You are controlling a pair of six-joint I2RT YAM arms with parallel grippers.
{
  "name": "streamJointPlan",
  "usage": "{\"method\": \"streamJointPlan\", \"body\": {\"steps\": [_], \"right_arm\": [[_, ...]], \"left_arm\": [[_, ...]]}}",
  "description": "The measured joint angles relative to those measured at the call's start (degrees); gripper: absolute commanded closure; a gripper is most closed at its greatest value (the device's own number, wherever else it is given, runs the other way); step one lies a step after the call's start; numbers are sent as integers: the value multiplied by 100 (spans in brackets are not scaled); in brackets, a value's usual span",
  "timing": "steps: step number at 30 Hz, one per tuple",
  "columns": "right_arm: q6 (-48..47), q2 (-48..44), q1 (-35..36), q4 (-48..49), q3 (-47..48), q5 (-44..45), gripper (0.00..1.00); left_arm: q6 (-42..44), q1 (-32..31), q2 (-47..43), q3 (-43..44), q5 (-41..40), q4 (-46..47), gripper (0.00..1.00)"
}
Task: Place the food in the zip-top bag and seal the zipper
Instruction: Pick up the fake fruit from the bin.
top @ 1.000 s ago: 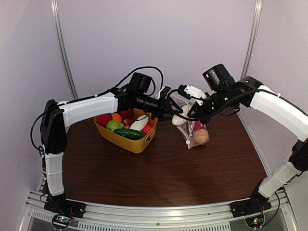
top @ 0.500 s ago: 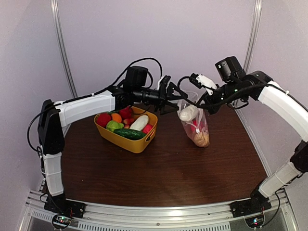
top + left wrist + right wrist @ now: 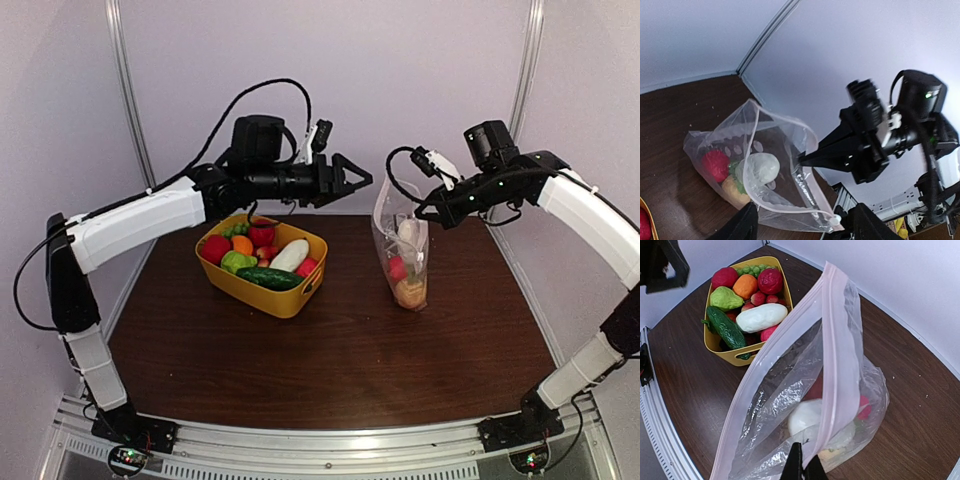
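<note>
Yellow tub (image 3: 285, 300): rectangular plastic, sits left of centre on the table (image 3: 330, 370), toward the back, turned at an angle to the table edges. A slot handle is cut into its near end wall.

Table: dark brown, wood-grain top, slight sheen. A few pale specks (image 3: 893, 377) lie on it near the far edge.

Back wall (image 3: 400, 80): plain, pale lilac-grey. Two thin metal strips run up it, one left (image 3: 130, 100), one right (image 3: 525, 70), both leaning slightly.

Ribbed aluminium rail (image 3: 320, 445) runs along the table's near edge.
</note>
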Motion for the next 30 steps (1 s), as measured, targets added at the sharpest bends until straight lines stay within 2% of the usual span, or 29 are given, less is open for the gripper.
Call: {"method": "streamJointPlan", "body": {"steps": [4, 7, 10, 18, 20, 25, 30], "right_arm": [[68, 52, 20, 11, 24, -122, 100], [85, 52, 44, 22, 28, -107, 100], [96, 52, 63, 31, 28, -85, 100], [76, 52, 138, 46, 26, 9, 100], [74, 52, 160, 46, 26, 72, 100], [15, 63, 131, -24, 105, 538, 100], [-223, 162, -319, -243, 621, 1093, 100]], "left_arm": [[155, -149, 590, 11, -157, -284, 45], [229, -205, 984, 81, -247, -636, 39], [273, -205, 1279, 313, -225, -844, 38], [278, -205, 1480, 798, -111, -907, 45], [284, -205, 1480, 857, -120, -911, 40], [608, -201, 1445, 929, -542, -1357, 19], [1322, -92, 1088, 708, -1239, -2124, 13]]}}
